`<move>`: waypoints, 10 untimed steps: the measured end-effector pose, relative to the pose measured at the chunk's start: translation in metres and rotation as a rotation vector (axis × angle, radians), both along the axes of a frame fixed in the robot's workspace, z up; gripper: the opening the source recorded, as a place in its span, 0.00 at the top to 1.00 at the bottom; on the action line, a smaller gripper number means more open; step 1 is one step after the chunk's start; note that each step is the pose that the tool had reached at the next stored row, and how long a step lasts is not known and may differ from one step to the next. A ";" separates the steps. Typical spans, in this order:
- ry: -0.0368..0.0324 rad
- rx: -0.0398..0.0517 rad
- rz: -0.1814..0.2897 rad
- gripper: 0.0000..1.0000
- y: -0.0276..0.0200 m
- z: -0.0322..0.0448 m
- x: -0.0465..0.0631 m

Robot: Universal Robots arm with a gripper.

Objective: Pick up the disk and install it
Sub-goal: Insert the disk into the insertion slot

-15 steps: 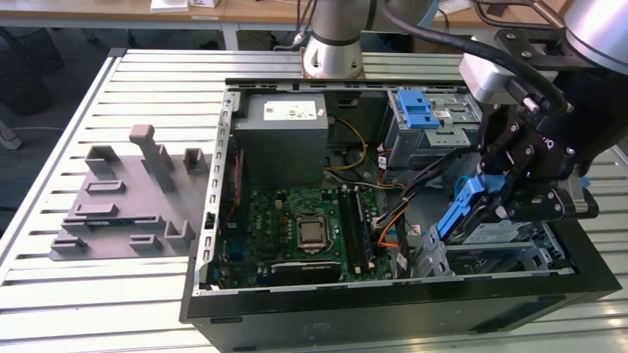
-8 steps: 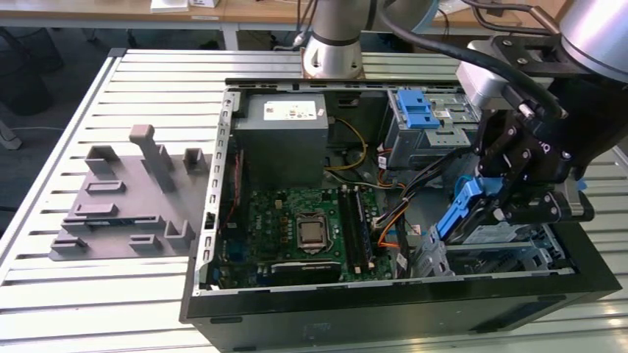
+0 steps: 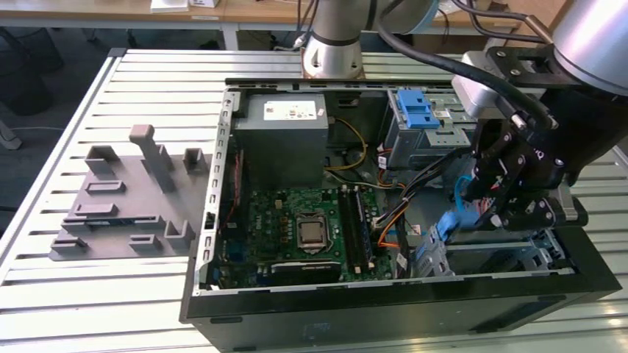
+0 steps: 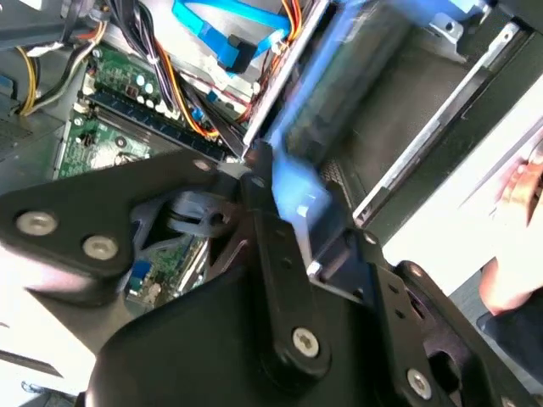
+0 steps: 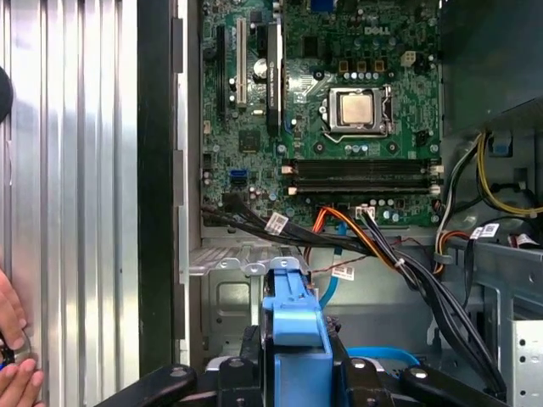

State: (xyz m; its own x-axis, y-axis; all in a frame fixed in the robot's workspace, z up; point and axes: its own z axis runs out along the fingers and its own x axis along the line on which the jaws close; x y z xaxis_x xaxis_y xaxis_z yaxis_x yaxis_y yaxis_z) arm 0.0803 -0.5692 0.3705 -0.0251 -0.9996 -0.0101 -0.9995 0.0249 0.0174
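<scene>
- tool (image 5: 294,360) is part open and has let go of the disk (image 5: 293,326), with a black finger on each side of its blue rail
- the tool hangs inside the open case (image 3: 393,298), in the corner at the exterior view's right, over the sheet-metal drive bay (image 3: 501,257)
- the disk is moving down between the fingers (image 5: 251,352) and reaches ahead of the tool toward the bay; cannot tell whether its leading edge touches the bay
- edges: the bay's metal walls run just beside the disk, and the case's black wall is just beside the tool, so room is tight there
- a cable bundle (image 5: 399,259) of black and orange wires passes near the tool on the motherboard side, and a blue cable (image 5: 327,288) is just beside the disk
- motherboard (image 3: 294,224) lies ahead of the tool, apart from it, with open room above the board
- power supply box (image 3: 284,121) and cage (image 3: 417,110) with a blue latch sit at the far end of the case, well apart from the tool
- a grey fixture (image 3: 128,198) sits on the counter (image 3: 88,294) outside the case, well apart from the tool
- a person's hand (image 5: 13,373) is over the counter slats outside the case wall, apart from the tool
</scene>
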 end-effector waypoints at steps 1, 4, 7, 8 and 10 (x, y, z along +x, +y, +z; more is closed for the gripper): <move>-0.0001 -0.0001 0.000 0.62 0.0000 -0.0005 0.000; 0.0000 -0.0001 0.000 0.56 0.0000 -0.0014 0.000; 0.0000 0.0002 0.000 0.57 0.0000 -0.0026 0.000; 0.0000 0.0002 0.000 0.57 0.0000 -0.0031 0.000; 0.0000 0.0001 0.000 0.69 0.0000 -0.0040 0.000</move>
